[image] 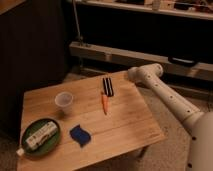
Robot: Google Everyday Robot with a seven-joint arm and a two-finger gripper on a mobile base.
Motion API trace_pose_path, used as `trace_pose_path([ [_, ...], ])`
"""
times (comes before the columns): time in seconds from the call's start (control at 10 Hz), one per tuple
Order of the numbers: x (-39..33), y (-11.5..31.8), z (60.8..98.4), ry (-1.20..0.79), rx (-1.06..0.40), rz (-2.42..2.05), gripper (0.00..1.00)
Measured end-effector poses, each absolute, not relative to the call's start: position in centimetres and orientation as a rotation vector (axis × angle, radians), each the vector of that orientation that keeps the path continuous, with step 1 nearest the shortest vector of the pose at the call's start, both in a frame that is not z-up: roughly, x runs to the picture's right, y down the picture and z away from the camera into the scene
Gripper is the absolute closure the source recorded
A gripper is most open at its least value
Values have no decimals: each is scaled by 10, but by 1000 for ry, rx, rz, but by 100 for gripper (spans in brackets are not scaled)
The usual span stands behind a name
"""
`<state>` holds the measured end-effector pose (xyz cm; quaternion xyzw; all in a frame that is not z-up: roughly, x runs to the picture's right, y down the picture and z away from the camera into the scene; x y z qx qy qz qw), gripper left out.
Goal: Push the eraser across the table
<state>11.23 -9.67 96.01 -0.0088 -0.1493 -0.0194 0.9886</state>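
The eraser (107, 86), a small black oblong block with a pale stripe, lies lengthwise on the far middle of the wooden table (125, 125). The thin orange toy carrot (104, 103) lies just in front of it. My white arm (172, 100) reaches in from the lower right. My gripper (131, 74) is at the arm's end, over the table's far right edge, a short way to the right of the eraser and apart from it.
A clear plastic cup (64, 101) stands on the left part of the table. A blue wavy sponge (80, 134) lies near the front. A green bowl (29, 149) with a white packet sits at the front left corner. A dark wall and shelf stand behind.
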Motion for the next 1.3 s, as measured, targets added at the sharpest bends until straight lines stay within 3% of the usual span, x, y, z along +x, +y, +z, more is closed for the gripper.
trace_pose_path([
  [0.3,76,-89,984,-265,-115,-333,100],
  [0.6,84,-65,999,-227,-192,-315,100],
  [1.3,78,-34,1015,-218,-226,-291,100],
])
